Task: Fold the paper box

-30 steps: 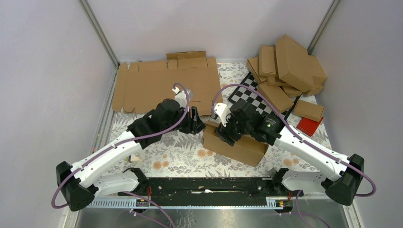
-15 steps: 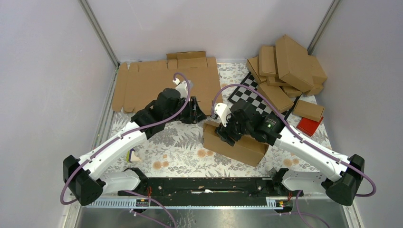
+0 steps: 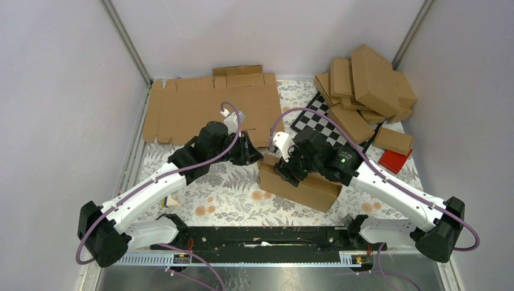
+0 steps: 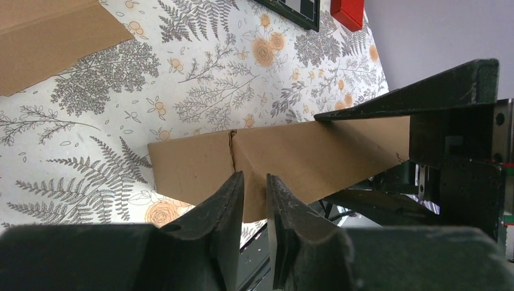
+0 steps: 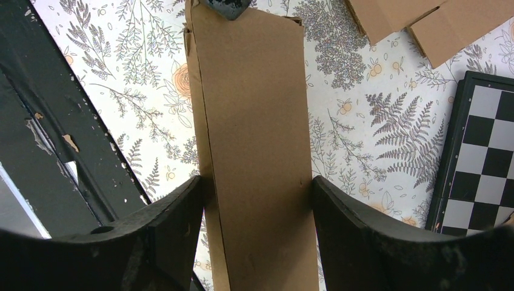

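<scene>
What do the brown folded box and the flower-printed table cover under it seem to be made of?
The brown folded box looks like plain cardboard, probably corrugated, matt and unprinted: its walls look thick at the edge, and one crease has split slightly. The flower-printed table cover seems to be a thin printed sheet, cloth or vinyl; its flat, low-gloss look leaves that open.

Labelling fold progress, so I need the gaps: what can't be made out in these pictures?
- Top view: the paper box top, mostly hidden under the right end effector.
- Left wrist: whether the left end effector pinches the box edge; its fingers cover the contact.
- Right wrist: the box's near end, cut off by the bottom edge.
</scene>
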{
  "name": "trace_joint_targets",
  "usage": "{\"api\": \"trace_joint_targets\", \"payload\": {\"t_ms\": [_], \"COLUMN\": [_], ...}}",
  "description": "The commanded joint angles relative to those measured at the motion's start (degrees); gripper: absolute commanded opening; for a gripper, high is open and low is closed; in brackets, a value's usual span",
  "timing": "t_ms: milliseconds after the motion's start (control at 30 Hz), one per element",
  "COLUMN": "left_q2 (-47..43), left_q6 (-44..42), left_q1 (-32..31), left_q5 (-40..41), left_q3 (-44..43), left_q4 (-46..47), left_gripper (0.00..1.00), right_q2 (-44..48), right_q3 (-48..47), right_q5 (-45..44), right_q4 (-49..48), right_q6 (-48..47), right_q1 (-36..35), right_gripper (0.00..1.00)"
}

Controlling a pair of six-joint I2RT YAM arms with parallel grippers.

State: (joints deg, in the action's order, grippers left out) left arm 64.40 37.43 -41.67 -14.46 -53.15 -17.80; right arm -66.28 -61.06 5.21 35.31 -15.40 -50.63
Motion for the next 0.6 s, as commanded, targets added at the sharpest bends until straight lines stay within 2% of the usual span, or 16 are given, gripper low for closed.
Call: {"api": "trace_joint_targets", "payload": {"t_ms": [0,200,300,400,467,567], "left_q2": [-1.9,-1.9,-2.4,-3.7,-4.2,-4.6], "left_q6": [0.8,2.2,3.1,4.1,4.2,4.1], "left_q1": [0.2,0.1,0.1,0.1,0.1,0.1], "left_q5": [-1.0,-2.3,-3.0,-2.8,-2.3,-1.4], "left_q3": [3.2,5.4,8.2,11.4,12.6,13.8], "left_q4": [-0.3,1.4,3.0,5.0,5.4,5.6], "left_gripper": [0.24,0.23,0.21,0.21,0.2,0.19], "right_q2": [-0.2,0.1,0.2,0.4,0.4,0.8], "right_q3": [-0.6,-0.8,-0.8,-0.9,-1.2,-2.0], "right_q5": [-1.4,-1.5,-1.5,-1.0,-0.5,0.8], "right_q4": [0.2,0.4,0.4,0.4,0.4,0.4], "right_q6": [0.0,0.0,0.2,0.5,1.1,2.5], "right_q1": [-0.1,-0.1,-0.1,-0.1,-0.1,-0.1], "right_gripper": [0.65,0.66,0.82,0.89,0.98,1.0]}}
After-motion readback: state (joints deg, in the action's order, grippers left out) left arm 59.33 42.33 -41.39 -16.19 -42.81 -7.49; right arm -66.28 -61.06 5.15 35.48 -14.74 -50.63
